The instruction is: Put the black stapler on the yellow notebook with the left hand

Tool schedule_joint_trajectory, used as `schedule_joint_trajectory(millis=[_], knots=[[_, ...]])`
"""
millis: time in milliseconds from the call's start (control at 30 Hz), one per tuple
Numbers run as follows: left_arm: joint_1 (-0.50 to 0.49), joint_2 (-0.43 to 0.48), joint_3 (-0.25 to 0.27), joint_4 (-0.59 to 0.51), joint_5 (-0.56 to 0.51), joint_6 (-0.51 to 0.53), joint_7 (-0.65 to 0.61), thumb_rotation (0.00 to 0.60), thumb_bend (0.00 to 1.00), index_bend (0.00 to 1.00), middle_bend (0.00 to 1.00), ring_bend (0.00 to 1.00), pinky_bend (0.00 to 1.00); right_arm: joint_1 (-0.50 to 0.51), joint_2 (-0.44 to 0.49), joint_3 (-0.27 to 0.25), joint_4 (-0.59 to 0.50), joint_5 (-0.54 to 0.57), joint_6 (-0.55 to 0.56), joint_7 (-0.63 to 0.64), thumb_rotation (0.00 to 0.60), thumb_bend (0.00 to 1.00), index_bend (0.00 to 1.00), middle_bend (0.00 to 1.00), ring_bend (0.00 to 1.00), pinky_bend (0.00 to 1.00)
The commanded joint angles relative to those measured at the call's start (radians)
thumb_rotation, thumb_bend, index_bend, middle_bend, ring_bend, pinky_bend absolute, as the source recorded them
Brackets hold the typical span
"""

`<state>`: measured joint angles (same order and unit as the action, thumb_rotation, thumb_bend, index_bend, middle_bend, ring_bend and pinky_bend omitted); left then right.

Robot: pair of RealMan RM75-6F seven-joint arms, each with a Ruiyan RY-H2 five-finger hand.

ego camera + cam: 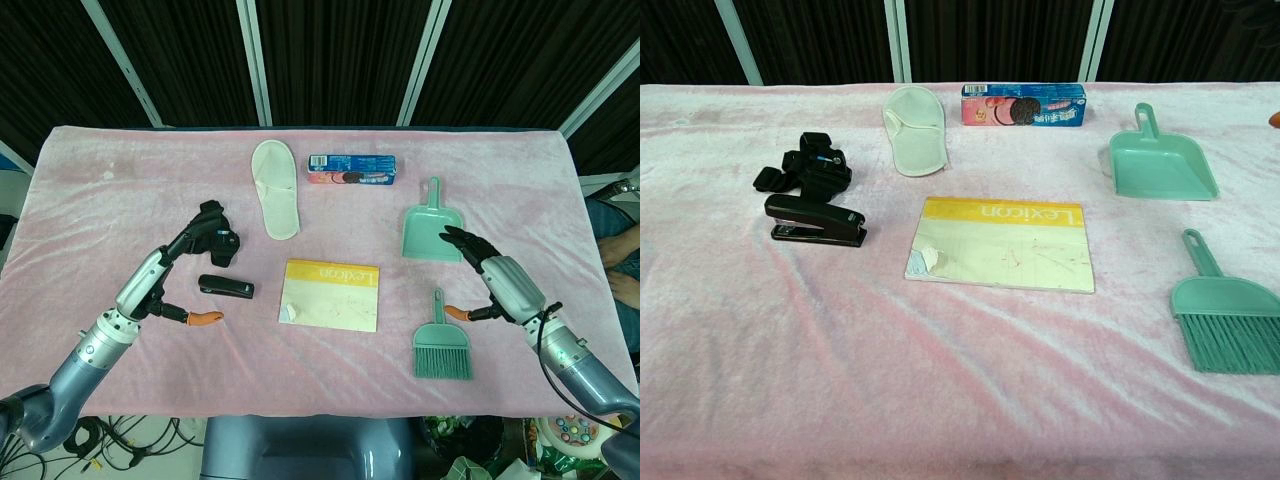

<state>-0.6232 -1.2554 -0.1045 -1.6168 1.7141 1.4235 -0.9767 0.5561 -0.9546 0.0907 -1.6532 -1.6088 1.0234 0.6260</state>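
The left hand [213, 238], fingers apart and holding nothing, hovers just left of the black stapler [226, 288], which lies long axis sideways, left of the yellow notebook [331, 294], far from the right hand [495, 268]

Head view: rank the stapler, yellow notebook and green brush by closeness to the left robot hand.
1. Black stapler, just right of the left robot hand.
2. Yellow notebook, mid-table, to its right.
3. Green brush, far right, near the right arm.
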Motion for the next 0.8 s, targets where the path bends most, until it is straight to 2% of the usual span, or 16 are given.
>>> schedule_joint_trajectory(millis=[33, 300, 800], knots=[[0.008, 0.003, 0.007, 0.007, 0.006, 0.014, -0.011, 0.600, 0.06, 0.08, 0.01, 0.00, 0.10, 0.004, 0.000, -0.002, -0.009, 0.013, -0.005, -0.016, 0.600, 0.11, 0.01, 0.00, 0.00, 0.07], [0.021, 0.003, 0.022, 0.012, 0.021, 0.028, 0.031, 0.600, 0.06, 0.08, 0.01, 0.00, 0.11, -0.001, 0.007, -0.001, -0.028, 0.013, 0.014, -0.045, 0.600, 0.11, 0.01, 0.00, 0.00, 0.07], [0.022, -0.026, 0.013, 0.035, 0.014, 0.026, 0.172, 0.600, 0.06, 0.08, 0.02, 0.00, 0.14, -0.010, 0.020, -0.003, -0.023, 0.031, 0.030, -0.077, 0.600, 0.11, 0.01, 0.00, 0.00, 0.07]])
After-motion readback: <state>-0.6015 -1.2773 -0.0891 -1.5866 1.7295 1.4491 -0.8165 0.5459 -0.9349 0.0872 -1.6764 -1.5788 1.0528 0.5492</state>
